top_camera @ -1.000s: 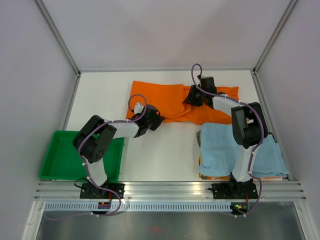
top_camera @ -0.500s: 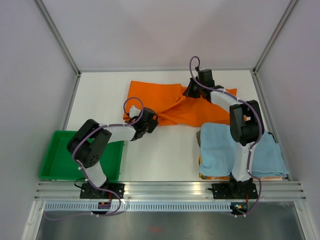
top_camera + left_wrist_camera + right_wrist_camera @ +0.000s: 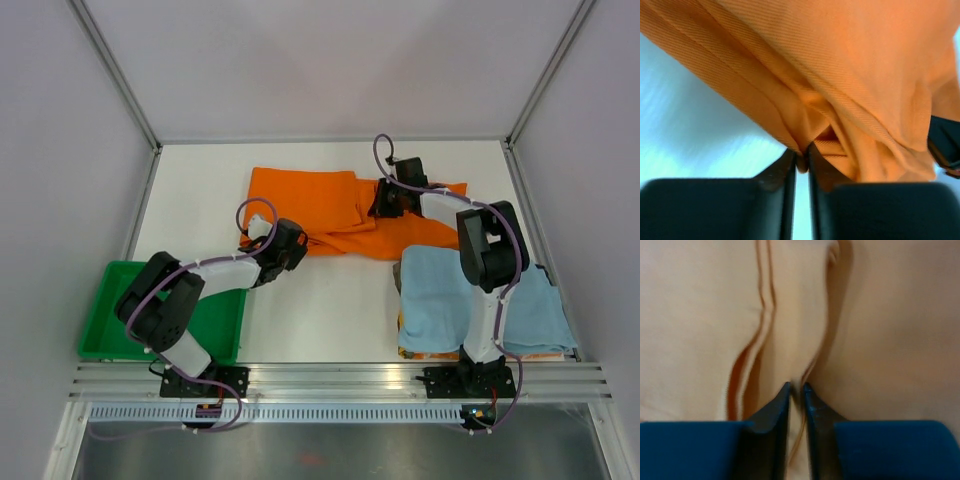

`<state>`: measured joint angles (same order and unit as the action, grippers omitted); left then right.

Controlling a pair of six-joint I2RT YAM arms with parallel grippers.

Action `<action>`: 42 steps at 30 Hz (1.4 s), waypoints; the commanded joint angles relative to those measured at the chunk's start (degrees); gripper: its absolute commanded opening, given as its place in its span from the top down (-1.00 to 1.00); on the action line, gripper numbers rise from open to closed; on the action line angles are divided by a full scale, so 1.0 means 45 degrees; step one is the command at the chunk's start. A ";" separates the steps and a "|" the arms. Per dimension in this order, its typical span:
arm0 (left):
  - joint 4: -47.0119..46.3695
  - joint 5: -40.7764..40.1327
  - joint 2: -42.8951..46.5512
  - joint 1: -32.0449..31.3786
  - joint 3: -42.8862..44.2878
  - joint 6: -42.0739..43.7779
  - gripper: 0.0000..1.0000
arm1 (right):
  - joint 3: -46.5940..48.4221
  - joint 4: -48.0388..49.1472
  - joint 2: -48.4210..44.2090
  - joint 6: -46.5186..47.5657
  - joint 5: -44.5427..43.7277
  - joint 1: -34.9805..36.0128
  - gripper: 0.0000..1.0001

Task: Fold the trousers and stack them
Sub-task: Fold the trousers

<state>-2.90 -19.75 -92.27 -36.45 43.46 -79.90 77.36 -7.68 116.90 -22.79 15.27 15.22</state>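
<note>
The 2 arms stretch toward the far edge of the table (image 3: 330, 300), where the trousers (image 3: 310, 195) lie. The left gripper (image 3: 801, 162) and right gripper (image 3: 796, 387) each pinch an orange fold, fingers nearly closed. Bare white tabletop shows nearer the bases.

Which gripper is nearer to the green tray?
Left. The left gripper is just beyond the green tray, at the near edge of the trousers; the right gripper is much farther right, over the trousers.
</note>
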 commanded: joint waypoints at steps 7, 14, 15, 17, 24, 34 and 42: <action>0.2185 -0.0278 0.2825 0.0130 0.0281 0.2711 -0.64 | -0.0767 -0.2606 -0.2890 0.2952 0.0089 -0.0082 -0.23; 0.2402 0.0108 0.4099 0.1124 0.1941 0.5585 -0.86 | 0.0521 -0.3937 -0.4122 0.3015 -0.2239 -0.0510 -0.55; 0.2169 0.0246 0.3943 0.1185 0.2291 0.6361 -0.82 | 0.0600 -0.3918 -0.4219 0.2761 -0.2047 -0.0647 -0.54; 0.1623 0.1391 0.3166 0.1205 0.2722 0.7418 -0.74 | 0.0447 -0.3395 -0.4337 0.2119 -0.1074 -0.0921 -0.36; -0.1857 0.5578 -0.0328 0.0502 0.4711 1.2475 -0.42 | -0.0491 -0.3409 -0.4883 0.1257 -0.2390 -0.1388 0.92; -0.1818 0.5894 -0.3846 -0.1293 0.6200 1.3049 -0.11 | -0.2992 -0.2103 -0.4164 0.0375 -0.2515 -0.3676 1.00; -0.0921 0.5463 -0.5043 -0.1491 0.6125 1.2130 0.19 | -0.2135 -0.1633 -0.2191 0.0532 -0.3293 -0.3773 1.00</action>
<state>-7.90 5.98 -114.61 -43.57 70.65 -24.56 64.31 -17.56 104.88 -20.32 3.27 -1.41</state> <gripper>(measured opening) 0.417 0.003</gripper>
